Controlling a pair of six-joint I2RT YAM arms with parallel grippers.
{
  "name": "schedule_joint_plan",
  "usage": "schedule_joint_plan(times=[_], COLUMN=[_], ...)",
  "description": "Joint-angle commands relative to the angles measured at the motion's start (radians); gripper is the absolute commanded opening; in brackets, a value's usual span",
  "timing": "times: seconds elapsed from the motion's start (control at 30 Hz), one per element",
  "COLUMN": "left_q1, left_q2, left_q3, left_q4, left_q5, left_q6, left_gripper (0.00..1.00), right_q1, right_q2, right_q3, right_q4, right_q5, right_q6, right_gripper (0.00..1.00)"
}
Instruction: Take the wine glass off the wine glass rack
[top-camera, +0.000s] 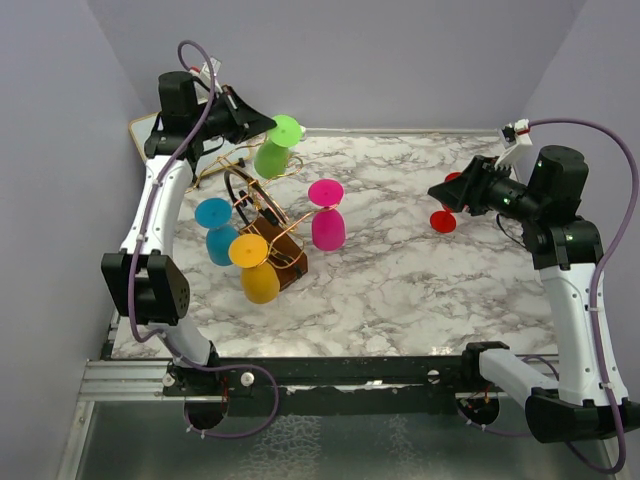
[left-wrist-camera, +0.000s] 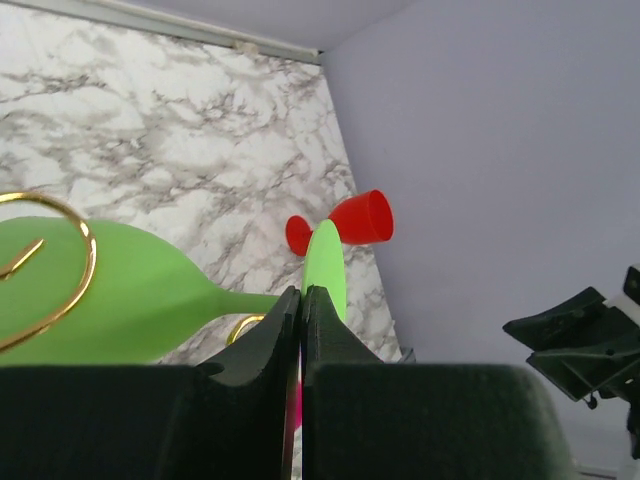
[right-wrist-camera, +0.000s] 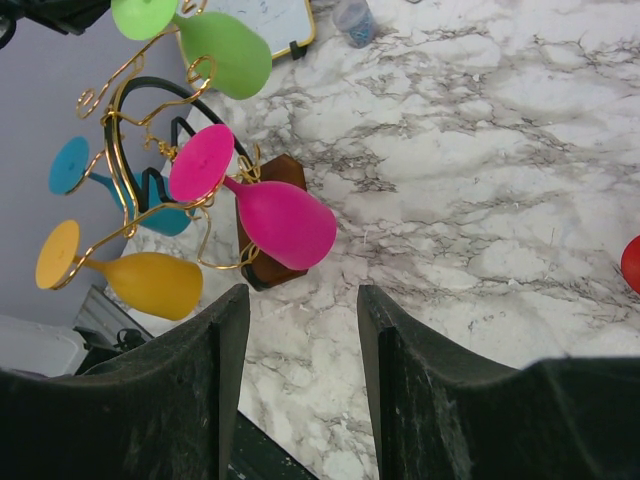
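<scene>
Above marble table (top-camera: 400, 250), left tool (left-wrist-camera: 302, 305) clamps green glass (left-wrist-camera: 140, 300).

I see a bench (top-camera: 400, 290) topped in white marble pattern with grey veins, under soft, even light. Plain lavender walls (top-camera: 400, 60) stand behind the bench and on both its sides. An aluminium rail (top-camera: 105, 382) runs along the bench's near edge, and a grey mottled surface (top-camera: 330, 450) lies below it.

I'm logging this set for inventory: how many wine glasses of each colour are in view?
green glass: 1
blue glass: 1
yellow glass: 1
pink glass: 1
red glass: 1
Total: 5
</scene>
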Motion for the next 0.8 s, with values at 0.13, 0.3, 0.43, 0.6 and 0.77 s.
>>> schedule_joint_plan(times=[0.13, 0.3, 0.43, 0.6, 0.77], left_q1=[-0.060, -0.191, -0.304, -0.398, -0.465], left_q2=[0.098, 0.092, 0.050, -0.022, -0.059], left_q3=[0.056, 0.128, 0.147, 0.112, 0.085], left_q4=[0.400, 0.476, 0.439, 0.393, 0.323], left_q5=[0.143, 0.179, 0.193, 0.198, 0.166], left_q6=[-0.266, -0.225, -0.114, -0.019, 0.047], left_gripper=[0.00, 0.00, 0.00, 0.00, 0.00], right_q1=[-0.001, -0.001, 0.000, 0.000, 0.002], right_q2=[0.002, 0.039, 0.072, 0.058, 0.051], right_q3=[0.004, 0.040, 0.069, 0.043, 0.042], right_q4=[0.039, 0.067, 0.091, 0.185, 0.226], right_q5=[-0.059, -0.236, -0.415, -0.543, -0.579], right_q6=[-0.002, 0.000, 0.035, 0.116, 0.151], right_gripper=[0.49, 0.51, 0.54, 0.58, 0.58])
